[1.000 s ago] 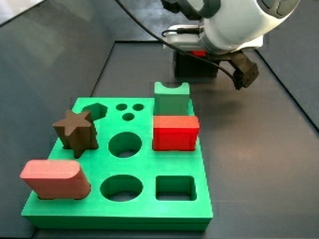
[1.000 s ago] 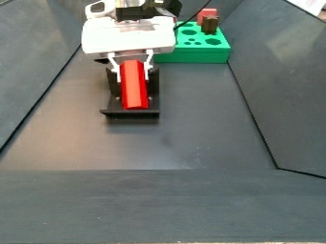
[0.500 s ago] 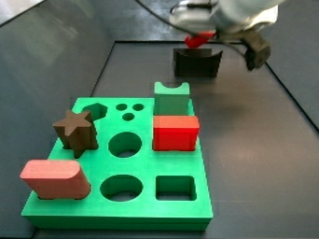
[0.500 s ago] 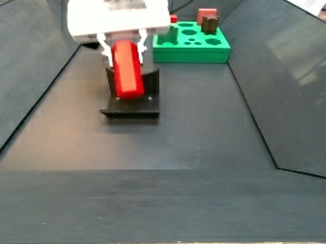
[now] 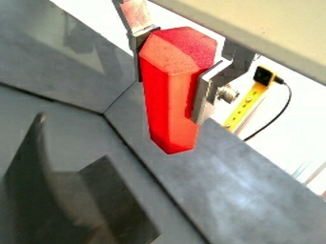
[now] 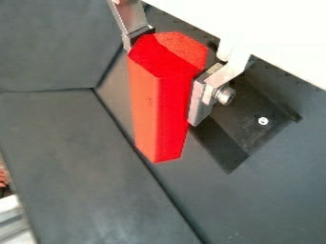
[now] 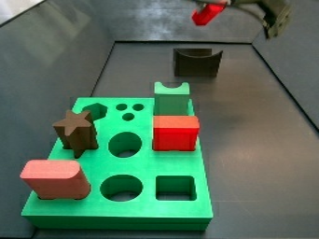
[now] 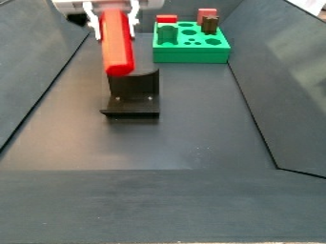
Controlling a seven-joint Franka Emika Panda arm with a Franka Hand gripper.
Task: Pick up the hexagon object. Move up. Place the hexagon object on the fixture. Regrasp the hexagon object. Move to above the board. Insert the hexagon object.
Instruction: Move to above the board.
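Hexagon object [image 5: 173, 88], a bright red six-sided prism, sits pinched between the hand's [image 5: 178, 59] silver fingers [image 5: 135, 17] in a wrist view, its flat end uppermost between the plates and its long body hanging clear below them over the dark worktop [image 5: 230, 195]. In a wrist view from another angle the same prism [image 6: 159, 95] is gripped near its top by the hand [image 6: 173, 52], one plate [image 6: 128, 19] on each side of it, and part of the fixture's base plate [image 6: 254, 124] lies on the floor just beyond the hand. In a side view the hand [image 7: 237, 9] is at the very top edge, raised well above the fixture [image 7: 196, 62], with the red end of the hexagon [image 7: 206, 15] showing beside it; the green board [image 7: 118, 177] lies nearer the camera, well apart from the hand, carrying a red cube [image 7: 176, 133], a brown star [image 7: 75, 132], a pink block [image 7: 54, 179] and a green notched block [image 7: 171, 94]. In a side view from the opposite end the hand [image 8: 109, 8] holds the hexagon [image 8: 114, 40] steeply tilted, lifted above the fixture [image 8: 132, 95], which stands directly beneath it, while the board [image 8: 192, 43] sits farther back and to one side.
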